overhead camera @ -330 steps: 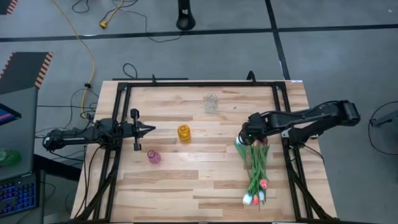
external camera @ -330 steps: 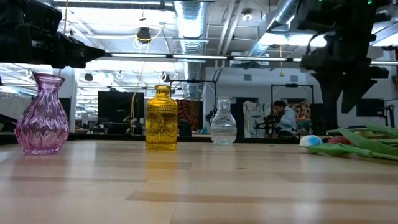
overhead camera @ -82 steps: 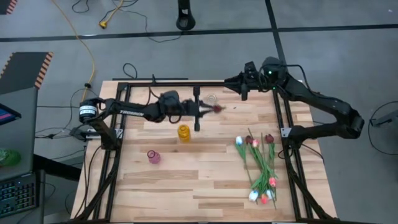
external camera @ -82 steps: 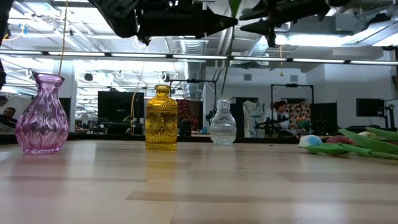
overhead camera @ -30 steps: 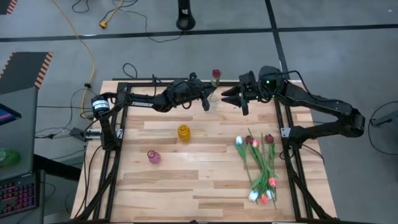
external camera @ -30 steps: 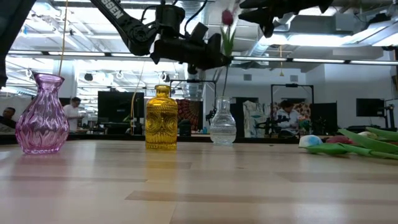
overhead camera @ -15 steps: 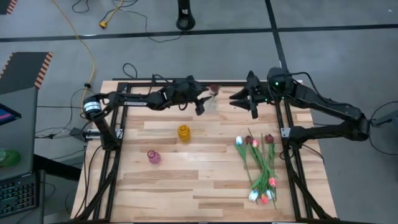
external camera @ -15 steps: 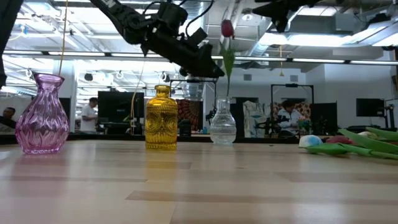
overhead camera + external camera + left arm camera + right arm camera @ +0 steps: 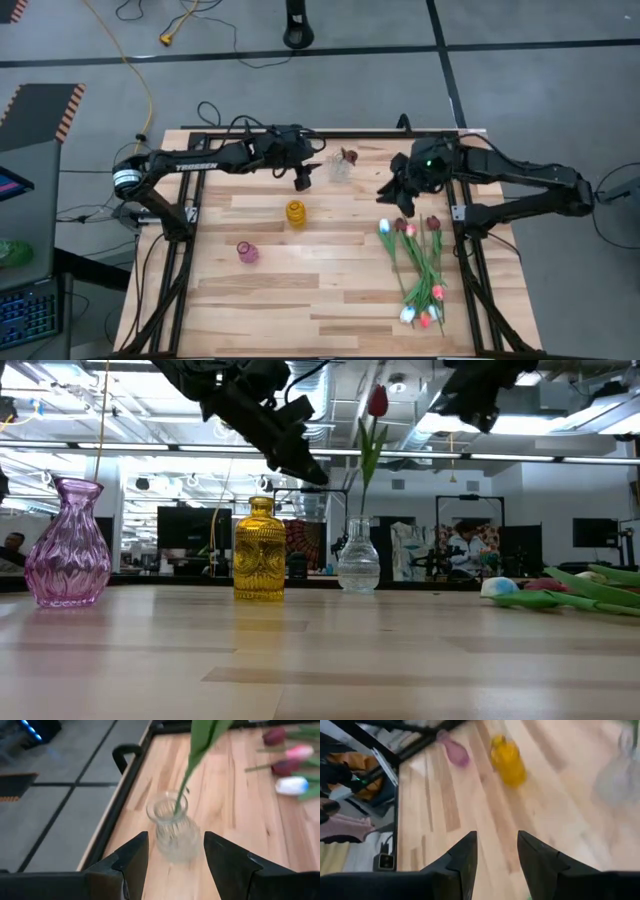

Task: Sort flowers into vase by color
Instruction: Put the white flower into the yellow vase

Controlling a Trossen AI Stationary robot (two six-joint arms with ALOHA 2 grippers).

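Note:
A dark red flower (image 9: 377, 401) stands in the clear vase (image 9: 358, 563), its stem (image 9: 182, 793) down through the neck and its head leaning toward the table's right. My left gripper (image 9: 308, 172) hovers open just left of this vase, above the table, its fingers (image 9: 131, 859) apart without touching the vase. Several flowers (image 9: 415, 262) with white, pink and dark red heads lie on the table at the right. My right gripper (image 9: 392, 193) hangs open above the heap's far end, holding nothing.
A yellow vase (image 9: 296, 212) stands mid-table and a pink vase (image 9: 247, 251) nearer the front left. A black frame (image 9: 318, 134) runs around the table's far and side edges. People show in the room beyond the table.
My left gripper has let go of the dark red flower and drawn back toward the table's left. The flower now stands by itself in the clear vase. My right gripper has come down and toward the near edge, over the lying flowers.

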